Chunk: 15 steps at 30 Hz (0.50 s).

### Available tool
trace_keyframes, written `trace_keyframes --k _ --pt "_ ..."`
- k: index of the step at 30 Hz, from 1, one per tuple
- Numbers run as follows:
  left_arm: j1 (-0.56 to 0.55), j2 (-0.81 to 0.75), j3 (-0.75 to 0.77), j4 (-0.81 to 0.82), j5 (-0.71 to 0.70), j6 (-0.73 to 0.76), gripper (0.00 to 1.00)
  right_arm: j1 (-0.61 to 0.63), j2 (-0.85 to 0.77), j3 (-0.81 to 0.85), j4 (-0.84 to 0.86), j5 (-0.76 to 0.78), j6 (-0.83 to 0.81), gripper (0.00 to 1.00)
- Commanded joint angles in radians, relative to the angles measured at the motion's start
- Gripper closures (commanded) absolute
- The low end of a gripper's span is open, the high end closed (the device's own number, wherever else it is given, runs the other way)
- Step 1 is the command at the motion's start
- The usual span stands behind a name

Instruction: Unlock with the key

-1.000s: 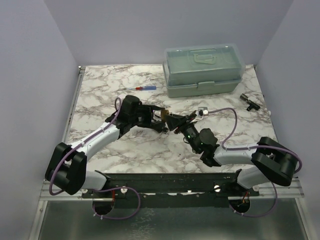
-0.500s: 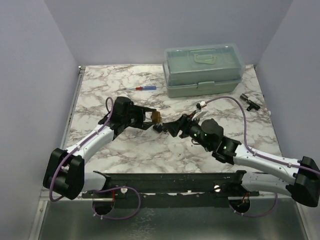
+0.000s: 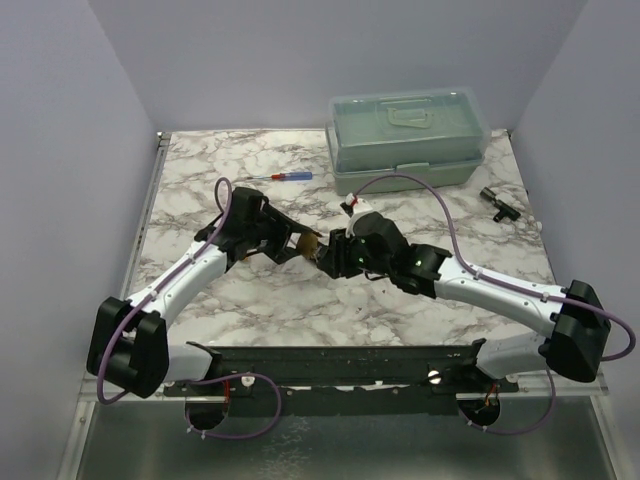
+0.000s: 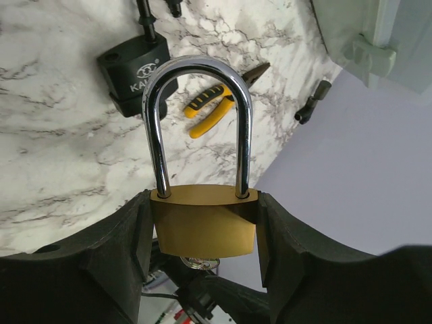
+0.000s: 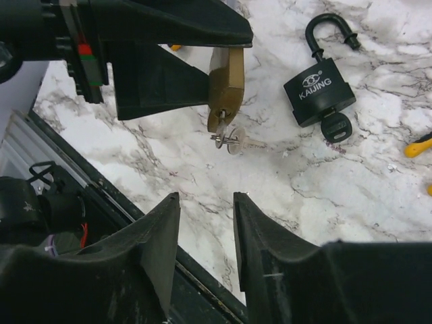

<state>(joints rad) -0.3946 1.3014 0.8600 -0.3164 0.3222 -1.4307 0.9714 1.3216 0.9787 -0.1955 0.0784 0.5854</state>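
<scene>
My left gripper (image 4: 202, 202) is shut on the body of a brass padlock (image 4: 202, 226) and holds it above the table, with its steel shackle (image 4: 199, 101) closed. The small silver key bunch (image 5: 231, 140) sticks out of the lock's bottom end; it also shows in the left wrist view (image 4: 199, 263). My right gripper (image 5: 206, 206) is open and empty. It points at the key from a short way off, without touching it. In the top view the two grippers (image 3: 298, 246) (image 3: 328, 258) meet at the table's middle around the padlock (image 3: 311, 243).
A black padlock (image 5: 317, 91) with its shackle open and a key in it lies on the marble beneath. Yellow-handled pliers (image 4: 212, 108) lie near it. A green toolbox (image 3: 405, 140) stands at the back, with a red-and-blue screwdriver (image 3: 285, 177) to its left. A small black part (image 3: 497, 203) lies at the right.
My right arm has stretched out and swung left, bringing its gripper up to the padlock's key end. My left gripper has shifted slightly, with the padlock held throughout.
</scene>
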Motion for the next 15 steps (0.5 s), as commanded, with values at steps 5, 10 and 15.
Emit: trace_keyframes --k 5,10,15 --pt "-0.001 -0.074 0.004 -0.024 -0.009 0.089 1.00 -0.003 0.033 0.014 -0.010 -0.069 -0.027 0.60" --pt "-0.018 -0.070 0.011 -0.024 0.005 0.099 1.00 -0.003 0.058 0.018 0.015 -0.072 -0.029 0.61" --pt "-0.035 -0.076 0.017 -0.024 0.000 0.105 1.00 -0.003 0.073 0.023 0.036 -0.058 -0.010 0.61"
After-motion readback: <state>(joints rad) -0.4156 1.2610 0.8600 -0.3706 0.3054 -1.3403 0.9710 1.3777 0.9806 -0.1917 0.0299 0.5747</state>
